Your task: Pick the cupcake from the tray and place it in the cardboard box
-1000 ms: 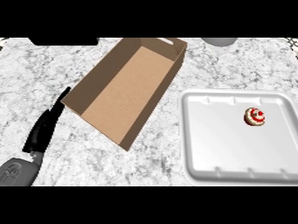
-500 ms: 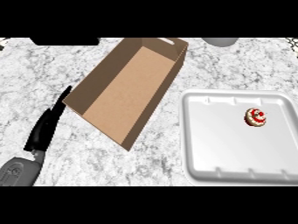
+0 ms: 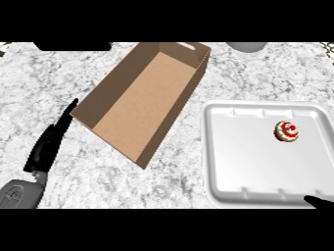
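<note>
White tray (image 3: 256, 162) holds the cupcake (image 3: 287, 131) near its far right corner. Cardboard box (image 3: 144, 100) just left, open, apart from it. Left hand (image 3: 48, 147) flat, fingers straight, holding nothing. Right hand (image 3: 327, 202) barely showing; fingers can't tell.

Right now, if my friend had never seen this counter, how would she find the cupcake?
Look for the white tray on the right of the marble counter, beside the open cardboard box. The cupcake sits in the tray's far right part. It is the only small round thing there, with red and white topping.
</note>
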Action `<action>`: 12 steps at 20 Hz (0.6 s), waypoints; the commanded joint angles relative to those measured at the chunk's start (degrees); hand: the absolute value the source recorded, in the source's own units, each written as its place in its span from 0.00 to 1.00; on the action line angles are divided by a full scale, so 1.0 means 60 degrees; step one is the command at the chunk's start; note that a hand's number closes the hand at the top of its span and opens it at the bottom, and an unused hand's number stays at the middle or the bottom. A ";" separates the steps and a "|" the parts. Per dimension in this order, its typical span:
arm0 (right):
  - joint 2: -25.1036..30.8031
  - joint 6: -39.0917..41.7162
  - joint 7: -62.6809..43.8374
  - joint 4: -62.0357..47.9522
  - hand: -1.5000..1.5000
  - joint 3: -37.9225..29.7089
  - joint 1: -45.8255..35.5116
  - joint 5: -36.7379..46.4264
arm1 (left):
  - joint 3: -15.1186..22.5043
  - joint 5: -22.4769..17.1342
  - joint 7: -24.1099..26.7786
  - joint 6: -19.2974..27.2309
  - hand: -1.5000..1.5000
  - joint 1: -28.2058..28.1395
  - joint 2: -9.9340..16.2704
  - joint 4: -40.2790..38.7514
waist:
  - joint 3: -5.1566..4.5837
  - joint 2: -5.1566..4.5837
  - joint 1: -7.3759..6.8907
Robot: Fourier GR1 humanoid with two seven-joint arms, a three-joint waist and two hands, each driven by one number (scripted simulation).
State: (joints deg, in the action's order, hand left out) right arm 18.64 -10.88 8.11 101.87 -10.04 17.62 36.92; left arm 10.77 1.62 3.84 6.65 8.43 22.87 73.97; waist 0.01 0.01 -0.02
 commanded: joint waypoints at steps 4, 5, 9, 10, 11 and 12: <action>-0.0591 -0.0683 0.0126 -0.0521 0.00 0.0074 -0.0872 0.1087 | -0.0505 0.0374 -0.0323 -0.0367 0.50 0.0078 -0.0297 0.0322 | -0.0002 0.0002 0.0013; -0.0513 -0.0375 -0.0308 -0.0394 0.00 0.0161 -0.1011 0.1399 | -0.0425 0.0636 -0.0648 -0.0229 0.50 0.0076 -0.0431 0.0536 | -0.0002 0.0003 0.0009; -0.0264 0.0090 0.0039 -0.1361 0.00 -0.0115 -0.1408 0.1268 | -0.0596 0.0934 -0.0814 -0.0281 0.50 0.0082 -0.0688 0.0604 | -0.0001 0.0002 0.0007; -0.0579 0.0115 -0.0122 -0.0510 0.00 0.0113 -0.0856 0.1494 | -0.0692 0.1172 -0.0154 -0.0226 0.50 0.0293 -0.1003 -0.0252 | -0.0003 0.0001 0.0042; -0.0473 0.0258 -0.0832 -0.1404 0.00 0.0162 -0.2151 0.1710 | -0.0808 0.0796 -0.0465 -0.0499 0.50 -0.0319 -0.0490 0.0897 | -0.0001 0.0002 -0.0043; -0.0783 0.0274 -0.0803 -0.0735 0.00 0.0341 -0.1739 0.1728 | -0.0706 0.1176 -0.0247 -0.0442 0.50 -0.0356 -0.0823 0.0498 | -0.0002 0.0003 0.0004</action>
State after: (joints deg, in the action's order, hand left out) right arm 15.70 -10.80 6.41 96.39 -9.47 9.37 45.10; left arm 7.25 6.88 1.80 4.81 7.97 18.99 76.28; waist 0.01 0.02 0.00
